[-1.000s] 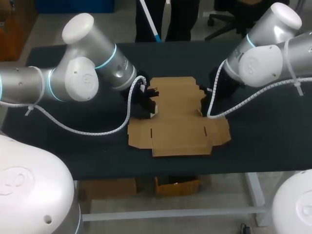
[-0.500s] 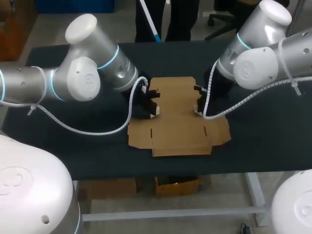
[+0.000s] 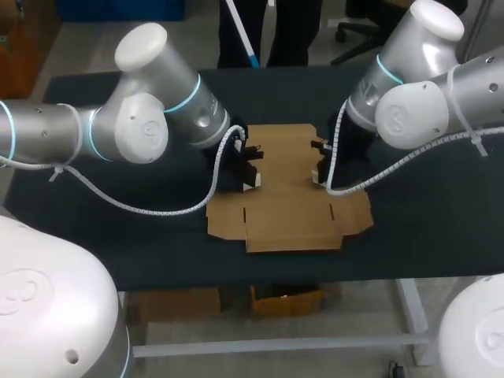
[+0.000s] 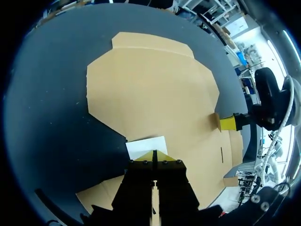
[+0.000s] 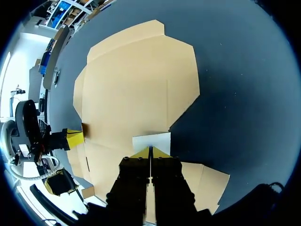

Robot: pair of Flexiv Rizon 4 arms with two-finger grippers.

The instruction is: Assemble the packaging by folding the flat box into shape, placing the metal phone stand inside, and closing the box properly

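Observation:
The flat brown cardboard box point(image 3: 287, 193) lies mostly unfolded in the middle of the dark table. My left gripper point(image 3: 253, 181) is shut, its tips down at the box's left edge beside a notch. In the left wrist view the yellow tips point(image 4: 154, 156) meet over a small white patch point(image 4: 146, 145) on the cardboard point(image 4: 155, 89). My right gripper point(image 3: 317, 176) is shut at the opposite edge. Its tips point(image 5: 150, 151) touch a like white patch point(image 5: 152, 140) on the cardboard point(image 5: 136, 89). Each wrist view shows the other gripper's yellow tip across the box point(image 4: 228, 123) point(image 5: 74, 137). No metal phone stand is in view.
The dark table top point(image 3: 118, 236) extends to both sides of the box. White cables point(image 3: 142, 211) hang from each arm over the table. The table's front edge runs just below the box's near flaps point(image 3: 291, 240).
Both grippers have moved inward over the box's side edges: the left one to the right, the right one to the left. The box has stayed mostly flat.

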